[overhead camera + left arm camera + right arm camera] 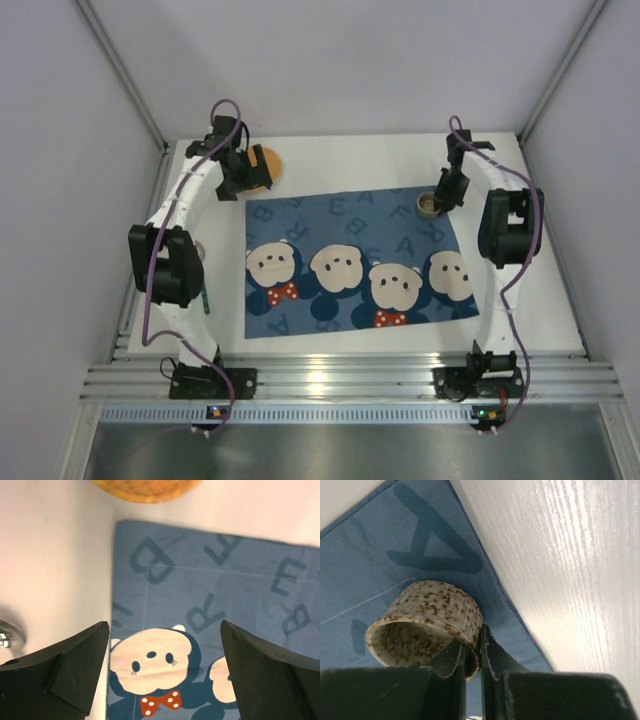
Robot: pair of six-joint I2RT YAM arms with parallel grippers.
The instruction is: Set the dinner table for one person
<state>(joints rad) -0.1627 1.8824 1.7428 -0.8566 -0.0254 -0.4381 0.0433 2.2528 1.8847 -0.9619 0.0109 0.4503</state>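
1. The table (350, 155) spreads white before us, bearing a blue placemat (350, 225).
2. Our left jaws hang spread above the placemat's far-left corner.
3. Our right jaws pinch the rim of a speckled cup (432, 605) at the placemat's far-right corner.

One white desk (330, 150) is carrying one blue placemat (355, 262), which is showing four cartoon faces. One speckled cup (429, 204) is appearing at upper right and one orange woven disc (270, 165) at upper left. Two end effectors are showing: the left end effector (238, 178) and the right end effector (447, 190).
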